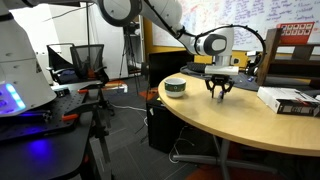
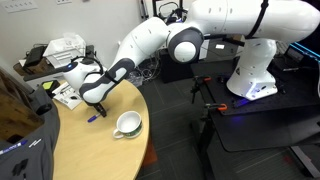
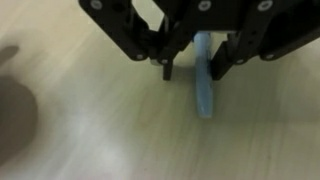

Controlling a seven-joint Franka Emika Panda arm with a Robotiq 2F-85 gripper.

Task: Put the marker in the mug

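Hovering low over the round wooden table (image 1: 200,125), the gripper (image 1: 218,90) has bare wood on both sides. In an exterior view, from left to right: the mug (image 1: 174,87) stands upright near the table's curved edge at 9 o'clock from the gripper, and a flat white box (image 1: 290,100) lies apart at 3 o'clock. Writing on the whiteboard (image 1: 250,15) behind is too small to read. In the wrist view the marker (image 3: 203,85) lies flat on the tabletop, its long axis running 12 to 6 o'clock. The jaws stand apart, straddling it without gripping, and it lies nearer the 3 o'clock finger (image 3: 215,68).
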